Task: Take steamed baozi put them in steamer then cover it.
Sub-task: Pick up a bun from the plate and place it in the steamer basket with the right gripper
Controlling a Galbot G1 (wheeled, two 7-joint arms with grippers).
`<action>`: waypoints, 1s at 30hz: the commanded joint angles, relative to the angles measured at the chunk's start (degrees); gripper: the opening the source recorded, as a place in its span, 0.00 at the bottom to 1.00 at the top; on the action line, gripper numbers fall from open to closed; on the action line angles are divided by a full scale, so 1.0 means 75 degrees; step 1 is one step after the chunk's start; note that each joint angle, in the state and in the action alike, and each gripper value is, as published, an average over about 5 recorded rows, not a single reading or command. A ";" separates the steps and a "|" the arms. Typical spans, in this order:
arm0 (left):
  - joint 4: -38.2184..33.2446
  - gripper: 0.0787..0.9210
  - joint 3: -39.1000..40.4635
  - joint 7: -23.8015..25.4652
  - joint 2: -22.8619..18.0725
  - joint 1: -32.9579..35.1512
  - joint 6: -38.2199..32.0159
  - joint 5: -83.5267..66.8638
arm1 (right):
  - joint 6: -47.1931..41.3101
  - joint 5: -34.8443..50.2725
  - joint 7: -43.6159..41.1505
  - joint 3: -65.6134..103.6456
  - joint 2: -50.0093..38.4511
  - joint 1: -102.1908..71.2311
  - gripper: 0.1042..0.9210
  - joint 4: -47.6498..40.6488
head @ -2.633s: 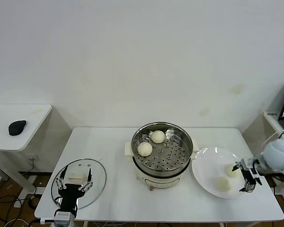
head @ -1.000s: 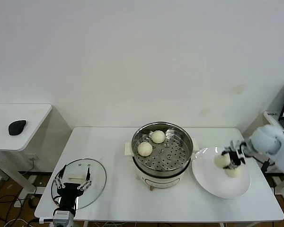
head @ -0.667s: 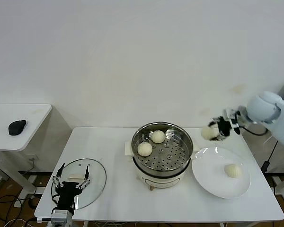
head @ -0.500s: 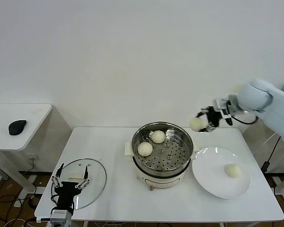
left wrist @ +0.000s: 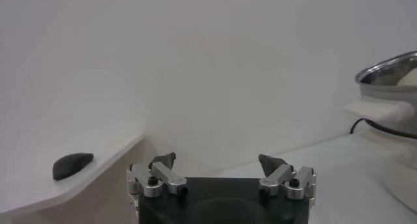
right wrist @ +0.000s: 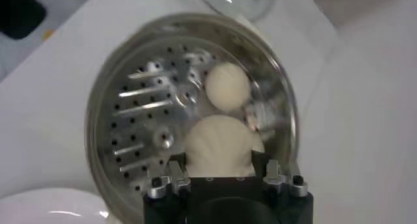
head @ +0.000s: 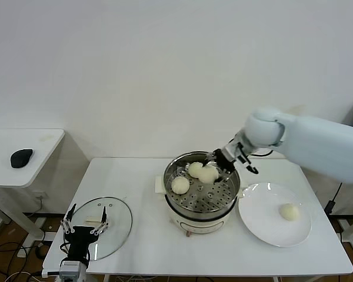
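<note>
White table (head: 141, 176) by plain wall, right pincer (head: 216, 166) clamping baozi (head: 207, 174) over steamer (head: 201, 189), left pincer (head: 82, 225) apart.

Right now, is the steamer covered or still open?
Open. The cover lies flat on the table beside the steamer, whose perforated tray and baozi show.

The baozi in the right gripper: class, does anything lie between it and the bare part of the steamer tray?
Nothing visible does. The right gripper holds the baozi over the steamer. Two other baozi sit on the tray's left and back, and the perforated area in front of the held one is bare.
</note>
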 commanded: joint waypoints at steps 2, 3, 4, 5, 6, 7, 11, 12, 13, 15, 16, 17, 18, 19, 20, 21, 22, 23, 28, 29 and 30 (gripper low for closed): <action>-0.0016 0.88 -0.0065 -0.0003 -0.0037 0.0037 -0.0007 -0.0007 | 0.1952 -0.1031 -0.0072 -0.0783 0.1076 0.0021 0.64 -0.0424; -0.0017 0.88 -0.0081 -0.0005 -0.0050 0.0042 -0.0009 -0.0008 | 0.2069 -0.1182 -0.0102 -0.0787 0.1132 0.0002 0.64 -0.0481; -0.0015 0.88 -0.0093 -0.0008 -0.0063 0.0047 -0.0012 -0.0008 | 0.2171 -0.1317 -0.0131 -0.0791 0.1181 -0.0014 0.64 -0.0526; -0.0013 0.88 -0.0101 -0.0011 -0.0078 0.0053 -0.0017 -0.0006 | 0.2266 -0.1443 -0.0159 -0.0792 0.1222 -0.0031 0.64 -0.0565; -0.0011 0.88 -0.0106 -0.0014 -0.0093 0.0060 -0.0023 -0.0005 | 0.2360 -0.1568 -0.0185 -0.0789 0.1257 -0.0052 0.64 -0.0597; -0.0009 0.88 -0.0108 -0.0016 -0.0107 0.0066 -0.0028 -0.0003 | 0.2439 -0.1674 -0.0201 -0.0785 0.1283 -0.0073 0.64 -0.0623; 0.0005 0.88 -0.0131 -0.0030 -0.0158 0.0078 -0.0053 0.0005 | 0.2679 -0.1961 -0.0225 -0.0749 0.1329 -0.0198 0.64 -0.0698; 0.0008 0.88 -0.0139 -0.0035 -0.0170 0.0080 -0.0060 0.0008 | 0.2724 -0.1981 -0.0231 -0.0750 0.1325 -0.0227 0.64 -0.0692; 0.0009 0.88 -0.0145 -0.0040 -0.0181 0.0084 -0.0066 0.0012 | 0.2764 -0.1995 -0.0239 -0.0753 0.1318 -0.0248 0.64 -0.0674; 0.0009 0.88 -0.0147 -0.0046 -0.0199 0.0093 -0.0077 0.0025 | 0.2815 -0.2002 -0.0256 -0.0770 0.1300 -0.0271 0.64 -0.0614; 0.0010 0.88 -0.0144 -0.0046 -0.0206 0.0097 -0.0081 0.0033 | 0.2837 -0.2008 -0.0268 -0.0774 0.1293 -0.0280 0.64 -0.0583; 0.0010 0.88 -0.0140 -0.0046 -0.0214 0.0099 -0.0083 0.0040 | 0.2853 -0.2007 -0.0279 -0.0775 0.1287 -0.0288 0.64 -0.0558; 0.0009 0.88 -0.0135 -0.0047 -0.0224 0.0101 -0.0085 0.0048 | 0.2869 -0.2004 -0.0288 -0.0775 0.1281 -0.0298 0.64 -0.0532; 0.0007 0.88 -0.0131 -0.0047 -0.0233 0.0102 -0.0086 0.0054 | 0.2882 -0.2004 -0.0295 -0.0774 0.1275 -0.0309 0.64 -0.0510; 0.0004 0.88 -0.0128 -0.0048 -0.0243 0.0104 -0.0088 0.0061 | 0.2890 -0.2006 -0.0301 -0.0775 0.1270 -0.0319 0.64 -0.0493; 0.0001 0.88 -0.0125 -0.0049 -0.0254 0.0107 -0.0091 0.0068 | 0.2899 -0.2007 -0.0304 -0.0773 0.1266 -0.0332 0.64 -0.0478; -0.0001 0.88 -0.0123 -0.0050 -0.0263 0.0110 -0.0095 0.0077 | 0.2906 -0.2005 -0.0303 -0.0772 0.1262 -0.0344 0.64 -0.0466; -0.0001 0.88 -0.0121 -0.0050 -0.0270 0.0113 -0.0099 0.0084 | 0.2914 -0.2005 -0.0299 -0.0770 0.1260 -0.0356 0.64 -0.0461; -0.0009 0.88 -0.0113 -0.0057 -0.0300 0.0134 -0.0115 0.0105 | 0.3016 -0.1983 -0.0177 -0.0732 0.1232 -0.0358 0.70 -0.0458; -0.0011 0.88 -0.0111 -0.0058 -0.0303 0.0135 -0.0116 0.0107 | 0.3027 -0.1955 -0.0153 -0.0700 0.1214 -0.0340 0.73 -0.0456; -0.0012 0.88 -0.0109 -0.0058 -0.0303 0.0134 -0.0116 0.0111 | 0.3025 -0.1898 -0.0138 -0.0656 0.1190 -0.0312 0.76 -0.0455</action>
